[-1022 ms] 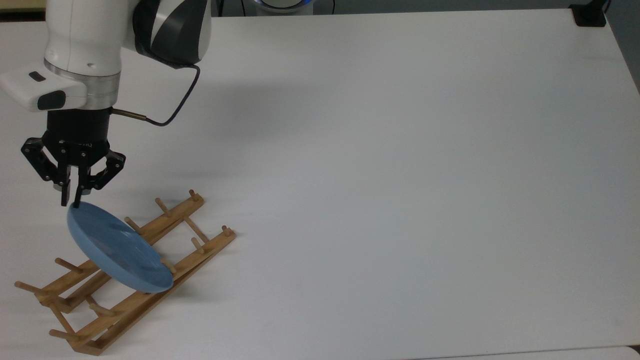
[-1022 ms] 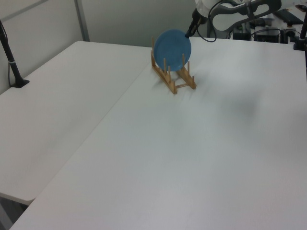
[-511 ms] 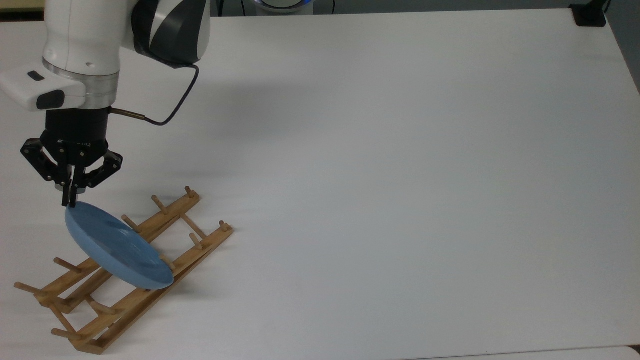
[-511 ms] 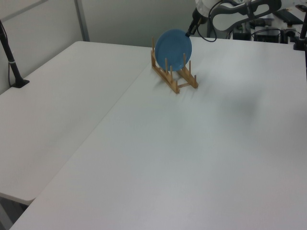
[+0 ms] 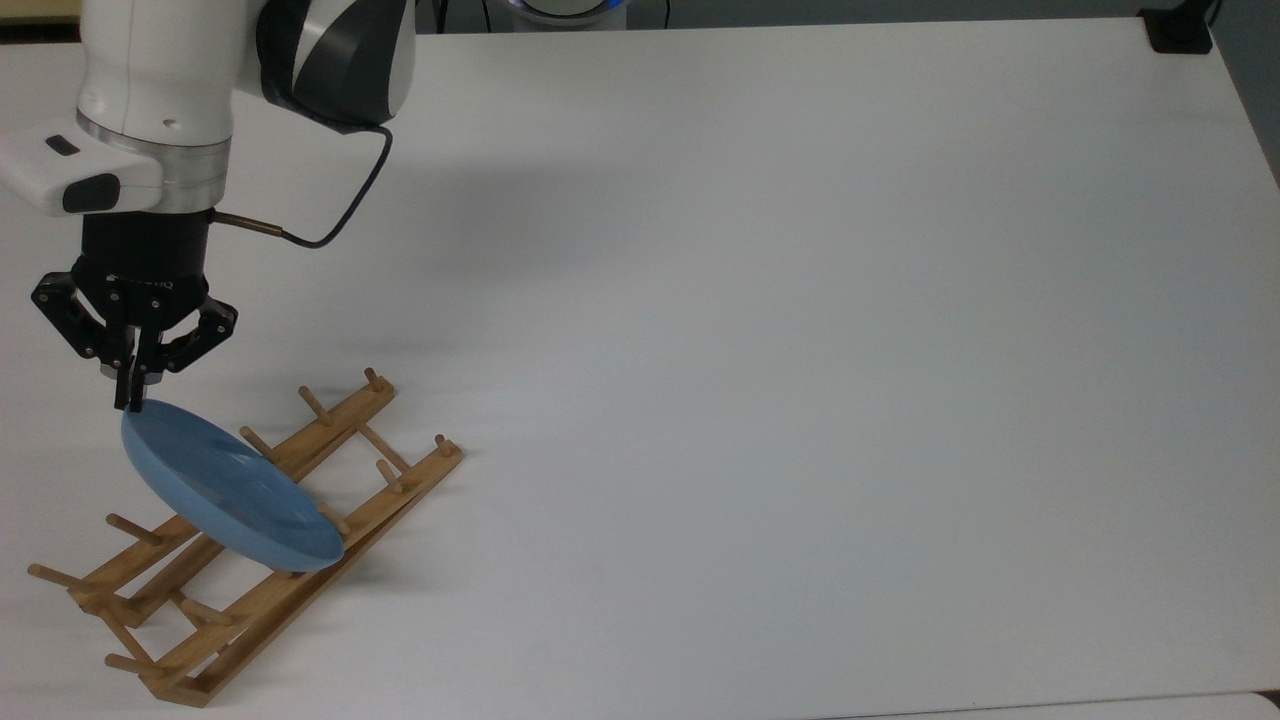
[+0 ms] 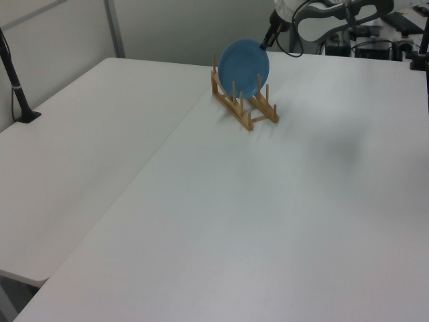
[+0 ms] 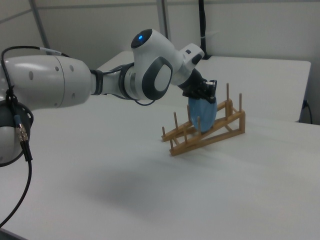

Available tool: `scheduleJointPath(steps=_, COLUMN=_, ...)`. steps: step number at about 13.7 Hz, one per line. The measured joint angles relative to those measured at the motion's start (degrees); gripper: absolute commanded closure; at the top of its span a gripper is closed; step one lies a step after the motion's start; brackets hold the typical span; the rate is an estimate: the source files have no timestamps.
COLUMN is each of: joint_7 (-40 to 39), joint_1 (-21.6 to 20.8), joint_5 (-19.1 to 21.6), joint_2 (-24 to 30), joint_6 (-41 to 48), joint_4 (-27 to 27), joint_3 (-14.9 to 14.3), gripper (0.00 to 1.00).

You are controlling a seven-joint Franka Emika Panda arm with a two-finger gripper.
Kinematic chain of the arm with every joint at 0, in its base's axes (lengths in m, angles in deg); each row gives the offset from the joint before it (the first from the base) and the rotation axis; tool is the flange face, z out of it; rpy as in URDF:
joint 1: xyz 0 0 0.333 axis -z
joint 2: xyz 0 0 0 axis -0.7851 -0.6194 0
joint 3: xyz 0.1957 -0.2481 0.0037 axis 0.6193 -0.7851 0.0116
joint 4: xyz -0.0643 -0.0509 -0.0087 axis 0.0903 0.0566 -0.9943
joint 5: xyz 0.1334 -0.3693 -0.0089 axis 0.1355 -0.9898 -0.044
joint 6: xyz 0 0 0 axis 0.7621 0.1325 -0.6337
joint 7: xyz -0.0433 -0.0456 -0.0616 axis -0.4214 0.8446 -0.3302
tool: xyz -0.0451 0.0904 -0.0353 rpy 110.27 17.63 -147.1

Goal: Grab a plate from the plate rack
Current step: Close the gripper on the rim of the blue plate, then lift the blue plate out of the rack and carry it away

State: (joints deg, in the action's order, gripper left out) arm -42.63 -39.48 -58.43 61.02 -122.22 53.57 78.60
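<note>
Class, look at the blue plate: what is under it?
Under the plate sits the wooden plate rack on the white table. The plate hides the rails and pegs directly beneath.

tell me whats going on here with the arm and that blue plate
A robot arm's gripper is shut on the top edge of the light-blue plate, which stands on edge among the pegs of the wooden plate rack on the white table. In the right view the sloped rack rests flat on the table and is not coming up with the plate. The plate's lower rim sits between the rails, so it is not free of the rack yet.
</note>
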Motion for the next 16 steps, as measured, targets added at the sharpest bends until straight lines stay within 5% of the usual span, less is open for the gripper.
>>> scheduleJointPath(steps=8, joint_7=-0.6, joint_1=-0.2, joint_5=0.0, joint_2=-0.4, joint_6=-0.7, joint_4=0.1, joint_3=0.2, gripper=0.77)
scheduleJointPath(steps=12, joint_7=-0.6, joint_1=-0.3, joint_5=0.0, joint_2=-1.4, joint_6=-3.2, joint_4=0.0, joint_3=0.2, gripper=0.96)
scheduleJointPath(steps=16, joint_7=-0.6, joint_1=-0.3, joint_5=0.0, joint_2=-1.6, joint_6=-3.5, joint_4=-0.3, joint_3=0.2, gripper=1.00)
